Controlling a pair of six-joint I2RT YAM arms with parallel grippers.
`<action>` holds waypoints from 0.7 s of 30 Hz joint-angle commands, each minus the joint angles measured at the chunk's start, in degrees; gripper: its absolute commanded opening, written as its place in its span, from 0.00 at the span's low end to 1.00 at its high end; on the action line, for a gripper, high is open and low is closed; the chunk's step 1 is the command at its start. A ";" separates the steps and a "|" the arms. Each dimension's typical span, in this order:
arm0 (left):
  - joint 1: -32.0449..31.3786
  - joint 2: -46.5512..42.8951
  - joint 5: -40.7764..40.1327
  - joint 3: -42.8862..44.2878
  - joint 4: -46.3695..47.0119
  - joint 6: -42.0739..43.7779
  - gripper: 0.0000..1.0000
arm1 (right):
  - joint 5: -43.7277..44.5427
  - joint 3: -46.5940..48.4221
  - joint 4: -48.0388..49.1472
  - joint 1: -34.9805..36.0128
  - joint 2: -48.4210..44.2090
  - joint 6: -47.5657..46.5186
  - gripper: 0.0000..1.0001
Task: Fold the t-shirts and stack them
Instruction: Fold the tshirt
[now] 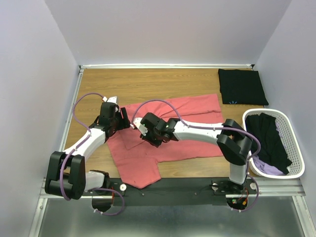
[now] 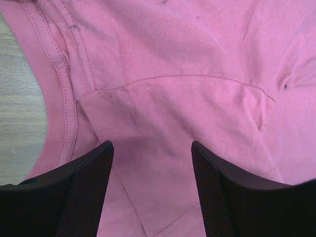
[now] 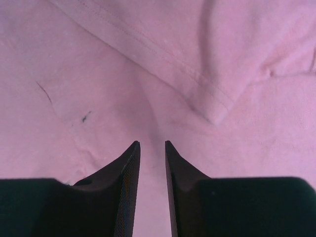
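seeing both my arms bent inward over coral-pink t-shirt (image 1: 192,111), partly folded on table (image 1: 148,84). left gripper (image 2: 150,145) near shirt's collar, fingers spread wide. right gripper (image 3: 152,143) beside it over shirt's middle, fingers nearly together at cloth ridge; cannot tell if pinching. folded black t-shirt (image 1: 242,86) beyond pink shirt's far right corner.

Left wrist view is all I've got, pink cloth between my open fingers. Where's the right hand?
Observer: The right hand is on the same coral-pink t-shirt, close to the right of your left hand, fingers nearly together.
Operator: Any shirts folded yet?
Observer: One black t-shirt lies folded at the far right corner of the table.
Operator: And the rest?
Observer: Black and lilac cloth sits in the white basket at the right edge.
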 commanded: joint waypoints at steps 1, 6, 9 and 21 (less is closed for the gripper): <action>-0.25 -1.14 0.99 1.03 -1.10 0.24 0.73 | -0.68 -1.91 1.06 -1.19 -5.42 5.67 0.34; -0.33 -5.71 -5.06 0.41 -7.50 -6.94 0.73 | -0.14 -6.20 6.49 -6.29 -10.00 16.99 0.34; -0.42 -10.79 -8.94 0.85 -14.61 -13.10 0.70 | 1.26 -10.42 11.07 -8.84 -12.46 23.33 0.34; -6.83 -9.86 -10.87 -0.99 -20.35 -24.11 0.57 | -11.04 -22.48 31.91 -15.70 -13.96 42.51 0.42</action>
